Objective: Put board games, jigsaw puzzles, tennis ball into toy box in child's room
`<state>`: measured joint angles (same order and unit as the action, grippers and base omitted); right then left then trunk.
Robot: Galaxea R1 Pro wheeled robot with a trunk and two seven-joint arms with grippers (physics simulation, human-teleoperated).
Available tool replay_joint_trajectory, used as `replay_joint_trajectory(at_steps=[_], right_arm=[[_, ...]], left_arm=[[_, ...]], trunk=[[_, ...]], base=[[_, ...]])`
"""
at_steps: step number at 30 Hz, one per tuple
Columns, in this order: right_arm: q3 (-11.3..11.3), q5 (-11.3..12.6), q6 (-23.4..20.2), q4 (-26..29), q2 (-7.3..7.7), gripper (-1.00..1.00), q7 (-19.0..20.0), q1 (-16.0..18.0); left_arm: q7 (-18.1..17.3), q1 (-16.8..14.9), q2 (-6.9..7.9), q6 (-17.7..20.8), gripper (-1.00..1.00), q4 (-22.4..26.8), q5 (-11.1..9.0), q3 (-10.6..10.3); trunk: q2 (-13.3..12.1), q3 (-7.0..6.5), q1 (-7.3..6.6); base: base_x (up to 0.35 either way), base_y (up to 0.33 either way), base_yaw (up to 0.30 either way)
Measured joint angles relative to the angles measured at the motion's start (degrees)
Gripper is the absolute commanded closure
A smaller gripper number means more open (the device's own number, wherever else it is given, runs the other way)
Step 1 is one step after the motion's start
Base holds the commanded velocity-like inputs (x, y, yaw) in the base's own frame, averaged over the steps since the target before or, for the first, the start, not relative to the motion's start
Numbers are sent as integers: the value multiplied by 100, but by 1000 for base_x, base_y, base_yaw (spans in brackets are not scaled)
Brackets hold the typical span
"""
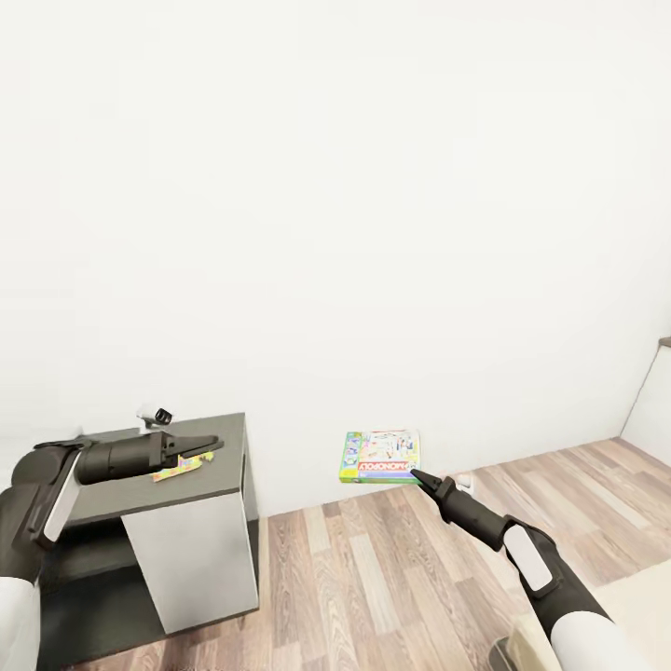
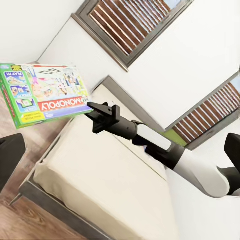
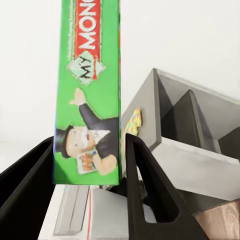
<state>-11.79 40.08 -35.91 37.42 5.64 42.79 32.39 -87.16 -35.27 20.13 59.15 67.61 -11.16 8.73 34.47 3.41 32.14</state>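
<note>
My right gripper is shut on a green Monopoly board game and holds it in the air in front of the white wall, above the wood floor. The same board game stands between the fingers in the right wrist view, and the left wrist view shows the board game too. My left gripper hovers open over the dark grey table. Just under it a multicolour jigsaw puzzle lies on the top. The bed has a bare cream mattress. The toy box and the tennis ball are out of view.
A small white camera sits on my left gripper. White fronts and an open shelf run below the table top. Wood-plank floor stretches between table and bed. Grey-framed windows are behind the bed.
</note>
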Motion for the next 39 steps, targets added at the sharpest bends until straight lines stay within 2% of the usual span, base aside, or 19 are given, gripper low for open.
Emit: replay_joint_trajectory(at_steps=[13,39], right_arm=[[4,4,4,1,0,100,-19,0],[0,66,-11,11,-7,100,0,-1]], left_arm=[[0,-1,8,2,-100,-1,-2,0],[-52,4,51,9,-100,-2,-38,60]], trunk=[[-522,-233,-286],[-523,-234,-288]], base=[[0,0,261],[21,0,5]])
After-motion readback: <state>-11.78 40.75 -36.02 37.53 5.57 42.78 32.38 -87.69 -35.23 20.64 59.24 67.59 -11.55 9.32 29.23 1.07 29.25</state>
